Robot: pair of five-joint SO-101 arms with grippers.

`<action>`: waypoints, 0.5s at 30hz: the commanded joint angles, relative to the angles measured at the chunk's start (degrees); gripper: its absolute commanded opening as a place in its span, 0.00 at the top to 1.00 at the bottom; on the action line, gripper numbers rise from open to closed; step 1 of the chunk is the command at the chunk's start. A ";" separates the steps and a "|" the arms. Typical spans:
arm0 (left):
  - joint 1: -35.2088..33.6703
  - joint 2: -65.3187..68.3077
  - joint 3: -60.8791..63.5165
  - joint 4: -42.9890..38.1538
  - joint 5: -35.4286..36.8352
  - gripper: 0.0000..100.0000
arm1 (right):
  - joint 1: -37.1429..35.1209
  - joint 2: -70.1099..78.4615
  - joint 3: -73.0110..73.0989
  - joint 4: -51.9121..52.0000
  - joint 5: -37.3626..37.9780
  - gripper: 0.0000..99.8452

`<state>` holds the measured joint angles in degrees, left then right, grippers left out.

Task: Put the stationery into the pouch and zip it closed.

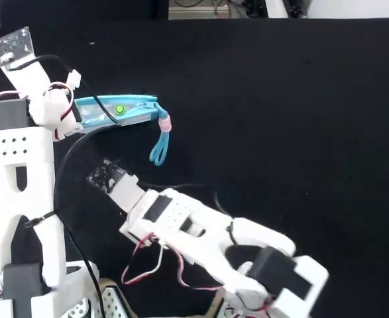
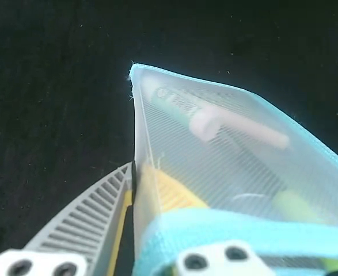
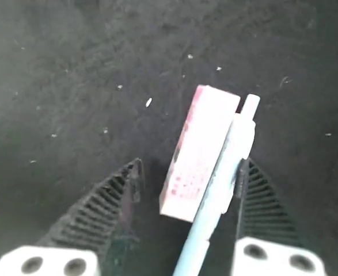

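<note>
A light-blue mesh pouch (image 1: pixel 124 109) is held off the black table at the left, and my left gripper (image 1: pixel 71 109) is shut on its end. Through the mesh (image 2: pixel 226 172) I see a white tube (image 2: pixel 215 118) and a green item (image 2: pixel 298 207). A pink zip pull (image 1: pixel 164 122) and a blue loop strap (image 1: pixel 160 147) hang from the pouch's far end. My right gripper (image 1: pixel 105 173) is low over the table just in front of the pouch. It (image 3: pixel 189 169) is open around a pink eraser (image 3: pixel 200 149) and a pale blue pen (image 3: pixel 226 167); the pen rests against one finger.
A black cloth (image 1: pixel 287 119) covers the table, with wide free room to the right and back. A metal bracket (image 1: pixel 14 45) sticks up at the far left. Loose red and black cables (image 1: pixel 141 265) trail near the arm bases at the front.
</note>
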<state>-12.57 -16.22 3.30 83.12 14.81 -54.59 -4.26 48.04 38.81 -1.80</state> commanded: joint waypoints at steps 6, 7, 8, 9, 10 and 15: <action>-2.86 0.00 0.40 -0.97 0.09 0.97 | 5.45 -1.80 -6.64 5.98 -0.18 0.97; -2.86 0.00 0.40 -0.97 0.09 0.97 | 6.95 -3.56 -6.02 6.68 0.00 0.98; -2.86 0.00 0.40 -0.97 0.09 0.97 | 8.79 -5.41 -5.58 7.65 0.00 0.99; -2.86 0.00 0.40 -0.97 0.09 0.97 | 10.64 -7.60 -4.88 8.62 0.00 0.99; -2.86 0.00 0.40 -0.97 0.09 0.97 | 12.75 -9.89 -4.26 10.11 0.18 0.99; -2.68 0.00 0.40 -0.88 0.09 0.97 | 22.24 -19.56 -3.38 18.46 6.33 0.99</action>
<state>-12.75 -16.57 3.56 83.12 14.81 -37.36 -17.71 44.88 53.67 1.10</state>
